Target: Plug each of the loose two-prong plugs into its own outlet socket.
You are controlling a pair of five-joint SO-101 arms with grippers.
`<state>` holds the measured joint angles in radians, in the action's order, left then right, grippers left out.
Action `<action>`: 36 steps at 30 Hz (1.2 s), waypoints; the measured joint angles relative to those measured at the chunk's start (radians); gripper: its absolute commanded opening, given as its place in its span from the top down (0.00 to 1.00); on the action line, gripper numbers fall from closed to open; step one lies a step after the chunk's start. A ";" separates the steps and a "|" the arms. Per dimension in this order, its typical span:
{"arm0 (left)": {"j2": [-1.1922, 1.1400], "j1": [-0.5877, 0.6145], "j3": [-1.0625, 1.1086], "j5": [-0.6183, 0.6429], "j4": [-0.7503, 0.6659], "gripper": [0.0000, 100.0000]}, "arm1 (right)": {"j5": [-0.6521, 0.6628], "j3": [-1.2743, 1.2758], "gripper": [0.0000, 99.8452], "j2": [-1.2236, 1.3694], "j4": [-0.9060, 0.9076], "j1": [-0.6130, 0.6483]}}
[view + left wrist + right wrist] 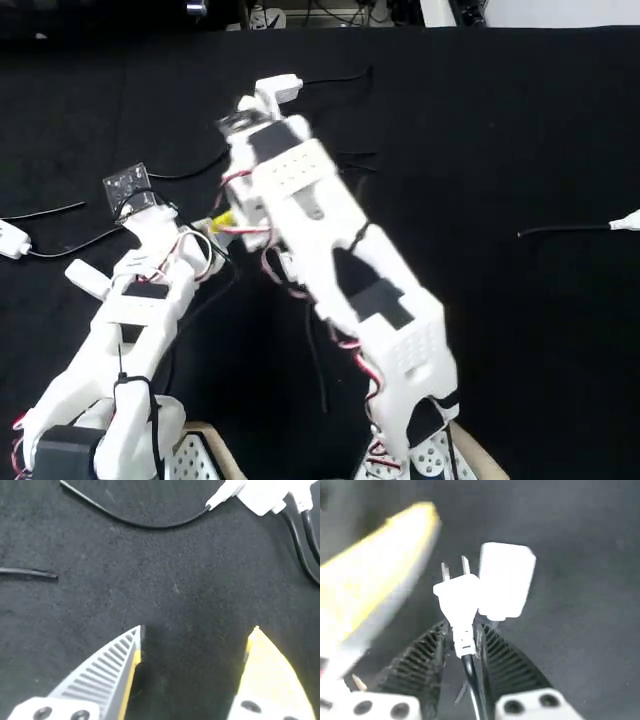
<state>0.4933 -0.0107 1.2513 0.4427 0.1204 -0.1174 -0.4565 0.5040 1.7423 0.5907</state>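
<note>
My right gripper (463, 632) is shut on the cable end of a white two-prong plug (456, 596), whose prongs point away from the wrist. A white outlet socket (505, 580) lies right beside the plug on the black cloth, with the prongs next to it and not inside it. From above, that socket (281, 87) is under the long centre arm. My left gripper (195, 636) stands open just above bare cloth, with nothing between its fingers. Its yellow finger (219, 223) is beside the centre arm.
A loose white plug (12, 238) with a black cable lies at the left edge, and another white plug (628, 221) at the right edge. A white piece (260, 494) with black cables lies beyond the left gripper. A blurred yellow shape (375, 575) is close beside the held plug.
</note>
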 measured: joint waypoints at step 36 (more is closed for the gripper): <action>0.000 -0.052 0.018 0.032 -0.041 0.67 | 0.061 0.080 0.99 -0.296 0.003 0.072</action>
<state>0.4933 -0.0629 1.2697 0.4749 0.0790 -0.0560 -0.3767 0.2079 1.7453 0.6628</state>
